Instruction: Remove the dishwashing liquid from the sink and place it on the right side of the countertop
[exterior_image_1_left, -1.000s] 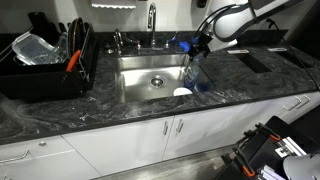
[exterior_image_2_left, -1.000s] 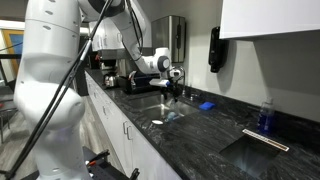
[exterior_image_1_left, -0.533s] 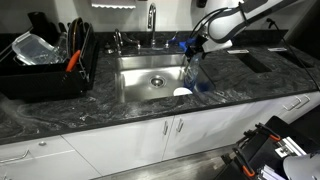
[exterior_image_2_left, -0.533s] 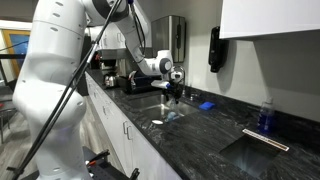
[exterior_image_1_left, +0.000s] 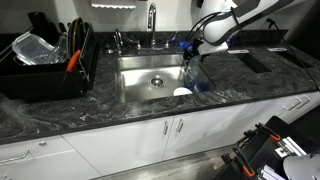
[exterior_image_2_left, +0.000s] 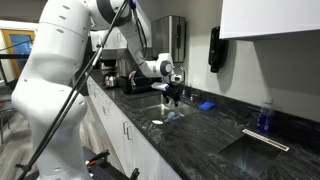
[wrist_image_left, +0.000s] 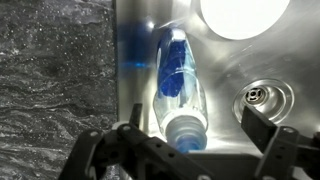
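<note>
The dishwashing liquid (exterior_image_1_left: 197, 76), a slim clear bottle tinted blue, stands in the right end of the sink (exterior_image_1_left: 140, 82) against its wall. In the wrist view the bottle (wrist_image_left: 178, 85) points its cap up at me, between my two fingers and a little below them. My gripper (exterior_image_1_left: 194, 50) is open and hangs just above the bottle's top; it also shows in an exterior view (exterior_image_2_left: 172, 94) and in the wrist view (wrist_image_left: 195, 140). The fingers do not touch the bottle. The dark marbled countertop (exterior_image_1_left: 250, 85) runs on to the right of the sink.
A white round dish (exterior_image_1_left: 181, 93) lies in the sink beside the bottle, near the drain (wrist_image_left: 258, 97). The chrome faucet (exterior_image_1_left: 152, 20) stands behind the sink. A black dish rack (exterior_image_1_left: 45, 65) fills the counter's left side. A small blue item (exterior_image_2_left: 206, 105) lies on the counter.
The arm's upper links have shifted slightly. The gripper has stayed open above the bottle, almost in the same place.
</note>
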